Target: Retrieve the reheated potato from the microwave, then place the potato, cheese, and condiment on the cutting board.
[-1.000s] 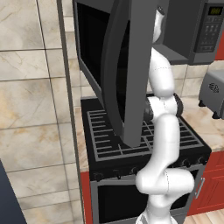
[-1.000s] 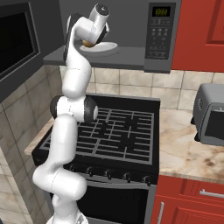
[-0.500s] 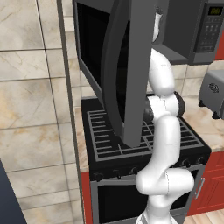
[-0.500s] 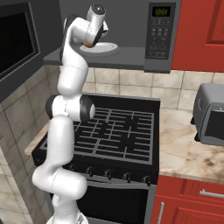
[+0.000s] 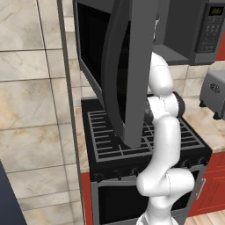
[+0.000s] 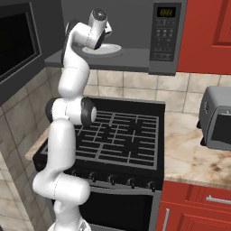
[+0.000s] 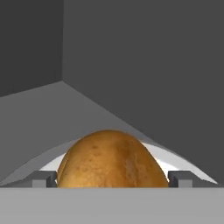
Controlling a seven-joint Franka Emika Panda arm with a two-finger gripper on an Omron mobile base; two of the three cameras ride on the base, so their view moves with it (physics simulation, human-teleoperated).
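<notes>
Hand view, nearest first: the pincer (image 7: pixel 112 179) is spread wide, one dark fingertip at each side of the potato (image 7: pixel 112 159), which sits between them w/ nothing gripped yet. Whether the tips touch its skin can't be told. The potato is tan-brown, rounded, and rests on a white plate (image 7: pixel 175 161) inside the microwave. Beyond it the grey floor and walls of the cavity run back to a corner.

Right base view: the white arm rises from the lower left, over the black stove (image 6: pixel 119 135), and reaches up into the open microwave (image 6: pixel 135 36) mounted above it. The hand is at the plate (image 6: pixel 110 48), inside the cavity. The microwave's keypad panel is at its right end. A red cabinet (image 6: pixel 205 34) is beside that. A grey toaster oven (image 6: pixel 219 118) stands on the stone worktop (image 6: pixel 194 153) right of the stove.

Left base view: the microwave door (image 5: pixel 127 70) is swung wide open toward the camera, prob. so the arm can get in; it hides the hand.

Judgement: the wide spread and straddling position look like set-up for a side grasp; closing on the potato seems the next step. Round shape could slip or roll if squeezed off-centre.
</notes>
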